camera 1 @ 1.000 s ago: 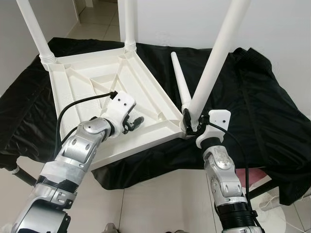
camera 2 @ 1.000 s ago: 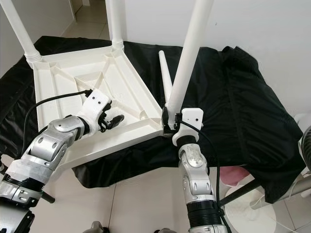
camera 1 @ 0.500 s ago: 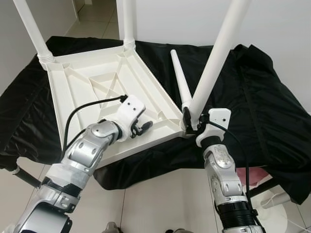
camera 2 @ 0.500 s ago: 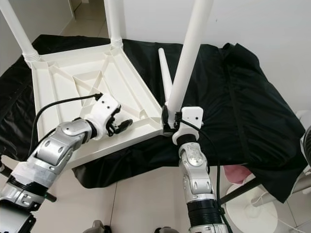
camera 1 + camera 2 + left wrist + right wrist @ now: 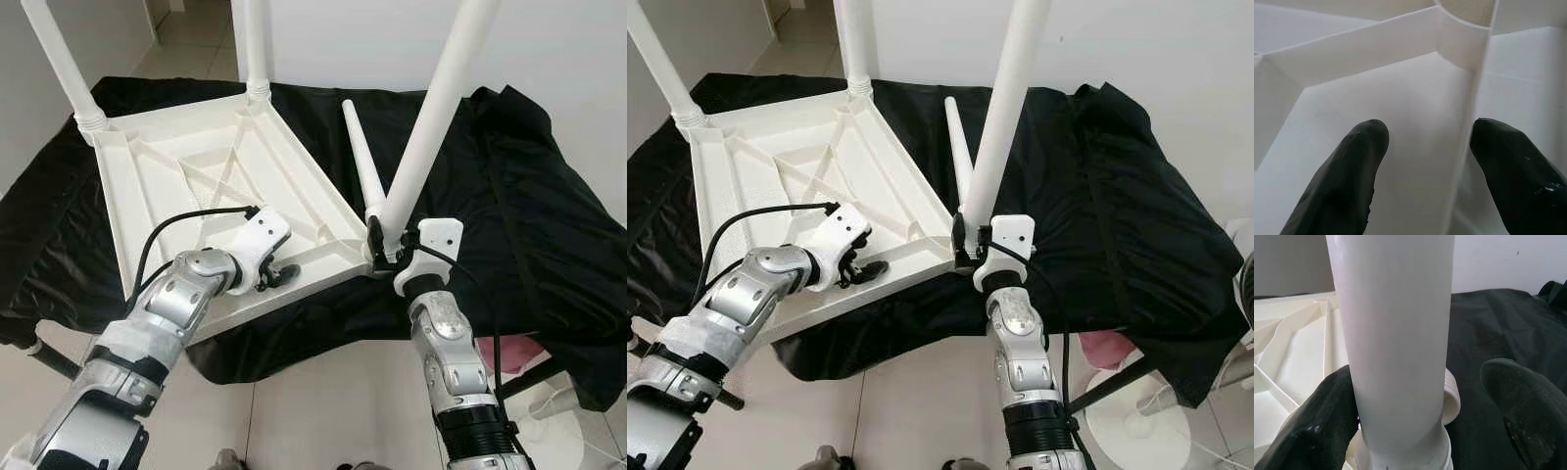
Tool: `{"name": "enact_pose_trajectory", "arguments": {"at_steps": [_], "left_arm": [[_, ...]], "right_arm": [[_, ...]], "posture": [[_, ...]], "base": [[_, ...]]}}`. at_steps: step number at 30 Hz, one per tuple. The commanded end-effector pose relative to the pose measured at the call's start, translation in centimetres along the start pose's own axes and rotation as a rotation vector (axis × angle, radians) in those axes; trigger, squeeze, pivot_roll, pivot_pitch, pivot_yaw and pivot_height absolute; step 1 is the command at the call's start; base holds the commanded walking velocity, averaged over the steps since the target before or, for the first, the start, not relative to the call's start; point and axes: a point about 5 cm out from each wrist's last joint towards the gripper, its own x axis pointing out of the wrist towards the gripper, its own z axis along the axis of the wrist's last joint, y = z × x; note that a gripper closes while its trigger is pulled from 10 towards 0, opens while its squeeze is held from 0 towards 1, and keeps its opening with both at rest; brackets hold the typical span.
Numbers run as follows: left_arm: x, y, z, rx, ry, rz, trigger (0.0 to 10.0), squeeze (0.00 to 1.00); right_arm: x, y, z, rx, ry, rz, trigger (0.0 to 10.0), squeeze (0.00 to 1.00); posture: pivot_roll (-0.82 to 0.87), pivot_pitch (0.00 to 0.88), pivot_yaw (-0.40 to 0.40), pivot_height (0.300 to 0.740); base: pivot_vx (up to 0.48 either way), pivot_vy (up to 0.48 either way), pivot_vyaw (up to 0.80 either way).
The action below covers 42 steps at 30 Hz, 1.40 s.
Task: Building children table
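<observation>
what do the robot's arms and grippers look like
Both arms are jointed silver metal with black bands near the bottom. Each wrist carries a white plastic camera housing fed by a black cable that loops along the arm. The left gripper and right gripper each have two long black fingers with rounded, matte tips.

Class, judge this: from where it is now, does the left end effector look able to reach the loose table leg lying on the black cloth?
Probably not directly. The left end effector sits inside the upturned tabletop, and the tabletop's rim lies between it and the loose leg.
</observation>
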Motion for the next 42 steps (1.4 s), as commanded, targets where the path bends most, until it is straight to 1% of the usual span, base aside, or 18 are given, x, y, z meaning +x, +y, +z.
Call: {"name": "enact_pose_trajectory", "arguments": {"at_steps": [1, 3, 4, 5, 22, 23, 25, 26, 31, 32, 33, 34, 35, 37, 38, 40, 41, 42], "left_arm": [[-0.3, 2.4, -1.9, -0.119, 0.077, 0.246, 4.5, 0.0], [-0.4, 2.7, -1.9, -0.132, 0.077, 0.264, 4.5, 0.0], [-0.5, 3.1, -1.8, -0.151, 0.072, 0.286, 1.7, 0.0], [-0.6, 3.4, -1.8, -0.158, 0.068, 0.3, 0.0, 0.0], [-1.0, 6.6, -0.4, -0.154, 0.027, 0.459, 0.0, 0.0], [-0.9, 6.7, 0.0, -0.14, 0.015, 0.461, 4.2, 0.0], [-0.9, 6.7, 0.3, -0.131, 0.005, 0.462, 4.2, 0.0], [-0.7, 6.5, 0.9, -0.106, -0.02, 0.452, 10.0, 0.0], [-0.3, 5.8, 1.9, -0.082, -0.071, 0.409, 10.0, 0.0], [-0.1, 5.3, 2.2, -0.099, -0.101, 0.375, 10.0, 0.12], [0.2, 4.5, 2.7, -0.112, -0.14, 0.32, 10.0, 1.0], [0.2, 4.5, 2.7, -0.112, -0.14, 0.32, 10.0, 1.0], [0.5, 3.4, 3.6, -0.104, -0.212, 0.255, 10.0, 1.0], [0.5, 3.2, 3.9, -0.093, -0.234, 0.245, 10.0, 1.0], [0.4, 2.9, 4.4, -0.073, -0.278, 0.217, 10.0, 0.22], [0.3, 2.5, 5.0, -0.053, -0.325, 0.184, 10.0, 0.22], [-0.1, 2.3, 5.7, -0.053, -0.375, 0.158, 10.0, 0.0], [-0.4, 2.2, 6.2, -0.055, -0.407, 0.143, 10.0, 0.0]], "right_arm": [[0.2, 0.1, -0.5, -0.004, 0.024, 0.003, 10.0, 0.0], [0.2, 0.2, -0.5, -0.003, 0.023, 0.004, 10.0, 0.0], [0.2, 0.3, -0.5, -0.007, 0.024, 0.009, 10.0, 0.0], [0.2, 0.4, -0.5, -0.008, 0.026, 0.013, 10.0, 0.0], [0.6, 0.5, -0.7, -0.009, 0.026, 0.019, 10.0, 0.0], [0.6, 0.5, -0.7, -0.01, 0.025, 0.019, 10.0, 0.0], [0.6, 0.5, -0.7, -0.01, 0.025, 0.018, 10.0, 0.0], [0.6, 0.5, -0.7, -0.011, 0.023, 0.016, 10.0, 0.0], [0.6, 0.4, -0.6, -0.013, 0.02, 0.011, 10.0, 0.0], [0.7, 0.3, -0.5, -0.014, 0.016, 0.006, 10.0, 0.0], [0.8, 0.2, -0.5, -0.017, 0.013, 0.002, 10.0, 0.0], [0.8, 0.2, -0.5, -0.017, 0.013, 0.002, 10.0, 0.0], [1.0, -0.1, -0.4, -0.023, 0.009, -0.001, 10.0, 0.0], [1.0, -0.1, -0.4, -0.026, 0.009, -0.001, 10.0, 0.0], [1.1, -0.3, -0.4, -0.031, 0.007, -0.005, 10.0, 0.0], [1.3, -0.4, -0.3, -0.036, 0.005, -0.009, 10.0, 0.0], [1.6, -0.5, -0.2, -0.036, 0.002, -0.017, 10.0, 0.0], [1.7, -0.6, -0.1, -0.036, 0.0, -0.022, 10.0, 0.0]], "posture": [[-0.06, 0.065, 0.009, 0.74], [-0.06, 0.065, 0.009, 0.74], [-0.05, 0.064, 0.003, 0.74], [-0.05, 0.063, 0.0, 0.74], [-0.05, 0.058, -0.001, 0.74], [-0.05, 0.058, 0.0, 0.74], [-0.05, 0.058, 0.0, 0.74], [-0.05, 0.058, 0.0, 0.74], [-0.05, 0.057, 0.0, 0.74], [-0.05, 0.056, 0.0, 0.74], [-0.05, 0.055, -0.001, 0.74], [-0.05, 0.055, -0.001, 0.74], [-0.05, 0.05, -0.006, 0.74], [-0.05, 0.05, -0.006, 0.74], [-0.04, 0.048, -0.007, 0.74], [-0.04, 0.048, -0.007, 0.74], [-0.04, 0.042, -0.01, 0.74], [-0.04, 0.042, -0.01, 0.74]], "base": [[0.0, 0.0, 0.0], [0.0, 0.0, 0.0], [0.0, 0.0, 0.0], [0.0, 0.0, 0.0], [0.0, 0.0, 0.0], [0.0, 0.0, 0.0], [0.0, 0.0, 0.0], [0.0, 0.0, 0.0], [0.0, 0.0, 0.0], [0.0, 0.0, 0.0], [0.0, 0.0, 0.0], [0.0, 0.0, 0.0], [0.0, 0.0, 0.0], [0.0, 0.0, 0.0], [0.0, 0.0, 0.0], [0.0, 0.0, 0.0], [0.0, 0.0, 0.0], [0.0, 0.0, 0.0]]}}
